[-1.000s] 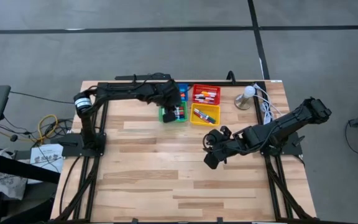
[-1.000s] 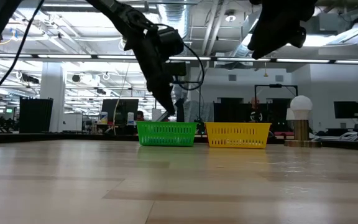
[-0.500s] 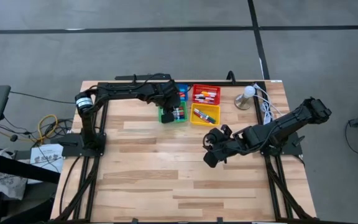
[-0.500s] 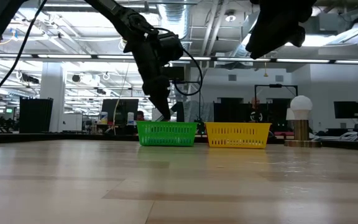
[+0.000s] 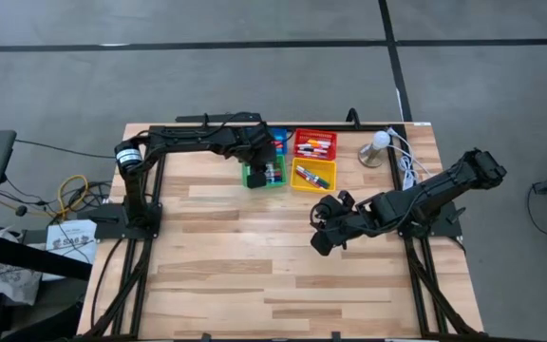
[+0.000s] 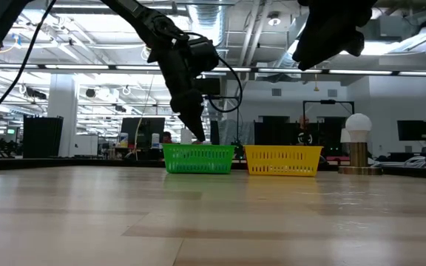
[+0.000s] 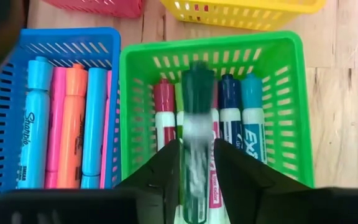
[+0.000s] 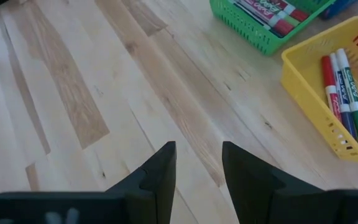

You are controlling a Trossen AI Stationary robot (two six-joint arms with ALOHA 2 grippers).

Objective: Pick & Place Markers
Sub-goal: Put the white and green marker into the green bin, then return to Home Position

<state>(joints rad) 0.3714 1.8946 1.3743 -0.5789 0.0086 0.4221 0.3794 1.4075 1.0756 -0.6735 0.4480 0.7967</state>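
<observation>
Directly above the green bin (image 7: 211, 99), our left pincer (image 7: 196, 165) hangs with a dark green-capped marker (image 7: 197, 124) between its fingers (image 7: 163, 171). The marker looks blurred, and we cannot tell whether the fingers grip it or have just let it go. We hold over this bin because the markers beneath the pincer are the same white-bodied kind, lying side by side with caps pointing away from us: a dark red one (image 7: 165, 115), a navy one (image 7: 230, 112) and a teal one (image 7: 251, 115). Aligning our marker lengthwise with them should let it settle into the row rather than across it.

Beside the pincer, the blue bin (image 7: 61, 56) keeps fatter highlighters (image 7: 73, 124), so the sorting seems to go by type.

Our right pincer (image 8: 197, 171) waits well apart, open and holding nothing, over bare surface (image 8: 92, 81). Ahead of it stands the yellow bin (image 8: 316, 87), with red, blue and green markers (image 8: 347, 93).
</observation>
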